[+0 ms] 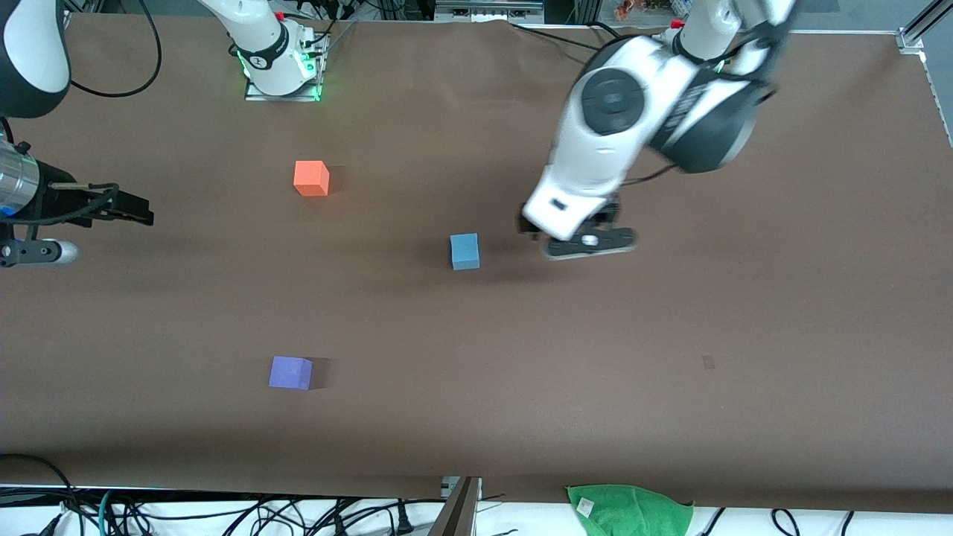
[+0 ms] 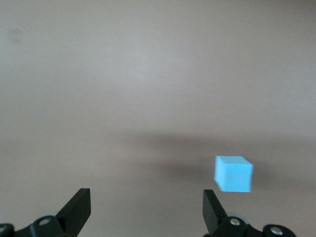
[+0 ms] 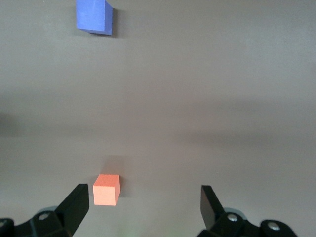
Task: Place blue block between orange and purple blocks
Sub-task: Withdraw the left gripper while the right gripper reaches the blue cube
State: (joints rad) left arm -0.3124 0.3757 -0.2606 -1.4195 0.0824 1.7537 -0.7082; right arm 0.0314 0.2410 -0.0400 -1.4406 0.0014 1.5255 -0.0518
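Left gripper (image 2: pixel 146 210) spread wide over bare table beside small sky-blue matte cube, the blue block (image 1: pixel 464 251).

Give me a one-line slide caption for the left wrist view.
Open left gripper above the brown table, the blue block resting just ahead of one fingertip, not yet grasped.

Left arm (image 1: pixel 595 149): glossy white shell, dark grey round joint cap, black sections at elbow, black cable alongside. Left gripper (image 1: pixel 588 242): black body, grey flange, black wedge fingers (image 2: pixel 76 210), silver screws at bases. Right arm (image 1: pixel 260 37): white, black band, green-lit metal base plate (image 1: pixel 283 91). Right gripper (image 1: pixel 126 208): black, silver cylinder, black cables looped.
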